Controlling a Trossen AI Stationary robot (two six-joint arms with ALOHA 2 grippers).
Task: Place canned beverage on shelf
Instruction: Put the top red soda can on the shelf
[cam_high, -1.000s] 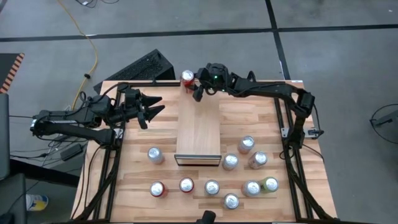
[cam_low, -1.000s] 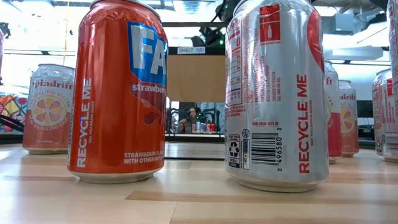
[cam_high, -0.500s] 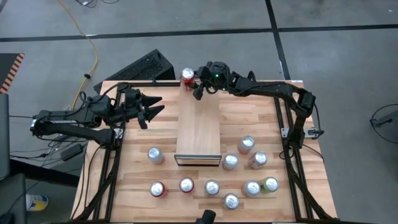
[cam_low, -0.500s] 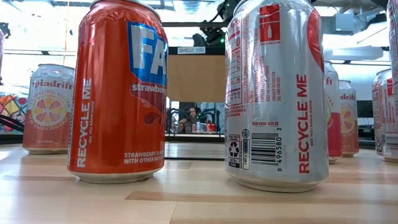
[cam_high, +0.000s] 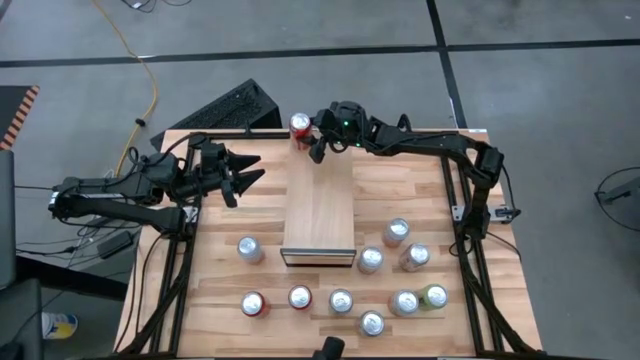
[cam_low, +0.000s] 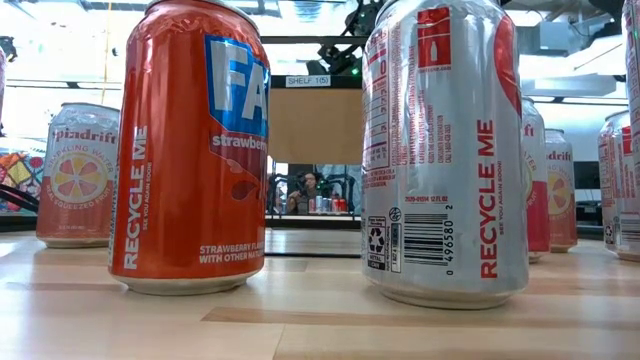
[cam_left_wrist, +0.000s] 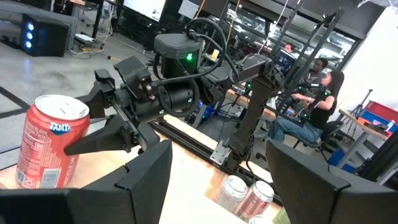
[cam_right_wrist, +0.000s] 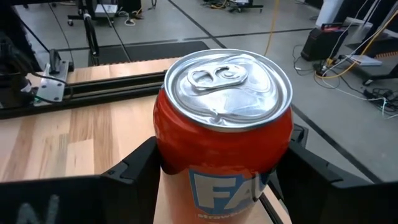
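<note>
A red Fanta can (cam_right_wrist: 224, 124) stands upright between the fingers of my right gripper (cam_right_wrist: 217, 180), which is shut on it. In the high view that can (cam_high: 301, 123) and my right gripper (cam_high: 314, 138) are at the table's far edge, at the far left corner of the shelf (cam_high: 320, 210). The shelf is a long light-wood platform in the table's middle, with only that can on its top. My left gripper (cam_high: 248, 170) hovers open over the table's far left part and looks toward the can (cam_left_wrist: 50, 146). My right gripper pinches the can's side wall (cam_right_wrist: 163, 155) between its two fingers (cam_right_wrist: 134, 171), one on each side of the body below the rim. The fingers come from the table's right, slanting slightly down. The can stays upright, top up; whether its base rests on anything I cannot tell.
Several cans stand on the table's near half, around the shelf's near end (cam_high: 250, 249) (cam_high: 397, 232) (cam_high: 341, 301). Two of them (cam_low: 195, 150) (cam_low: 445, 150) fill the low view. A big black box stands on the floor beyond the far left corner. A person (cam_left_wrist: 317, 99) sits beyond the table.
</note>
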